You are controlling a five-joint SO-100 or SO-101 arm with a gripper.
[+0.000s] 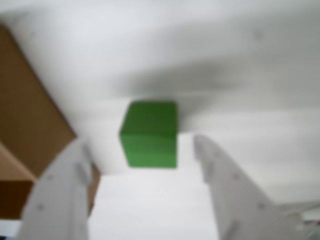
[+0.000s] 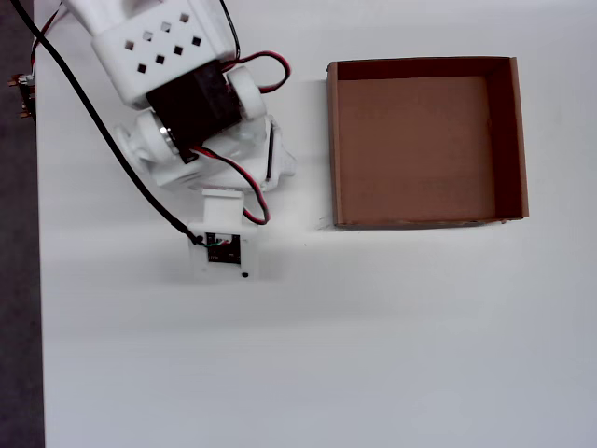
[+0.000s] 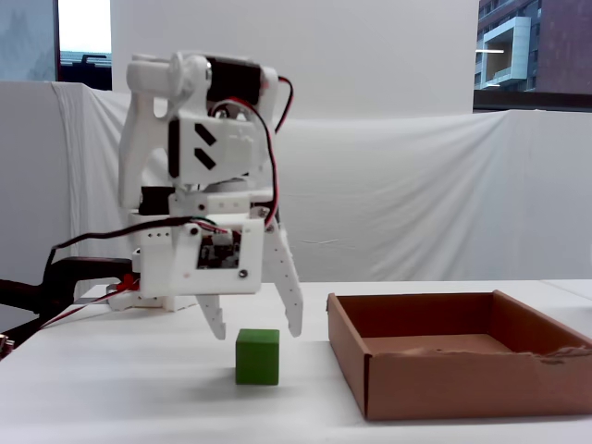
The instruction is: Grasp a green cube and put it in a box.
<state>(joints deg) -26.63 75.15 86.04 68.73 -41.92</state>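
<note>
Green cube [image 3: 257,356] sat on table [image 3: 139,388] directly below the released hand [image 3: 254,330], fingers straddling it, box [image 3: 444,379] to the right.

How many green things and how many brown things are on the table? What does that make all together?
Green: 1, the green cube
Brown: 1, the box
Total: 2
The white gripper hangs open just above the cube.
</note>
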